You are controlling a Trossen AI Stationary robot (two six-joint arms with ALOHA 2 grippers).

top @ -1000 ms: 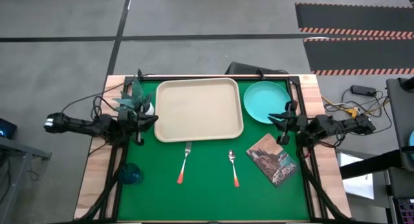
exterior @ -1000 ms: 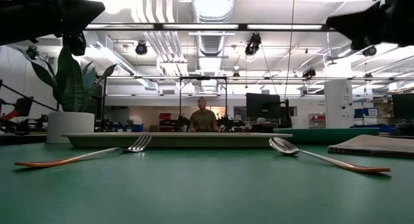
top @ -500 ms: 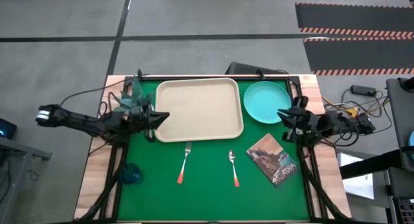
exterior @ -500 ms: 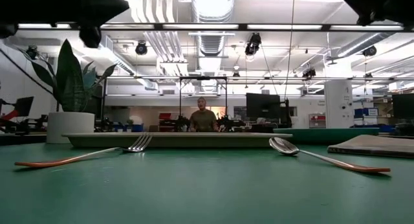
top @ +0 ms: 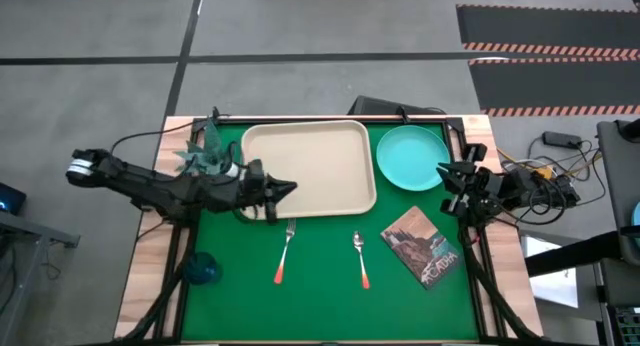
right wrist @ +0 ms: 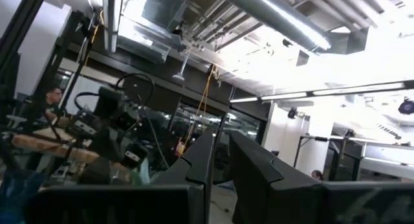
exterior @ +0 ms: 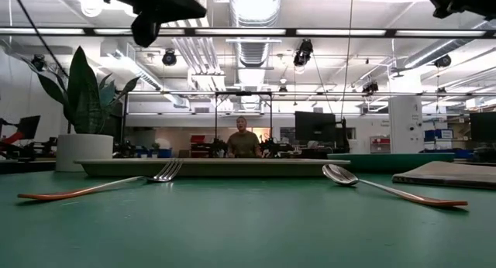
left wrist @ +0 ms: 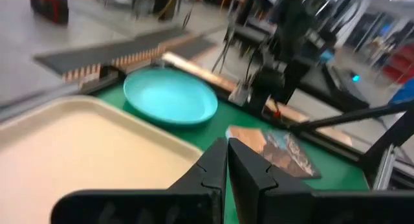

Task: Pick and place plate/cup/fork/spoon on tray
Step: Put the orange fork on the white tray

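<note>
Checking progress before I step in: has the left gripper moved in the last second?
Yes. The left gripper has swung from the plant pot rightward over the tray.

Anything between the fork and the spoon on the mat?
No. In the high view, bare green mat separates the red-handled silver fork from the red-handled silver spoon.

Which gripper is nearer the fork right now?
Left. The left gripper hangs over the tray's near edge, just beyond the fork's tines. The right gripper sits far across, beside the plate.

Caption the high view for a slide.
Left end effector reaches over empty tray; fork and spoon wait.
</note>
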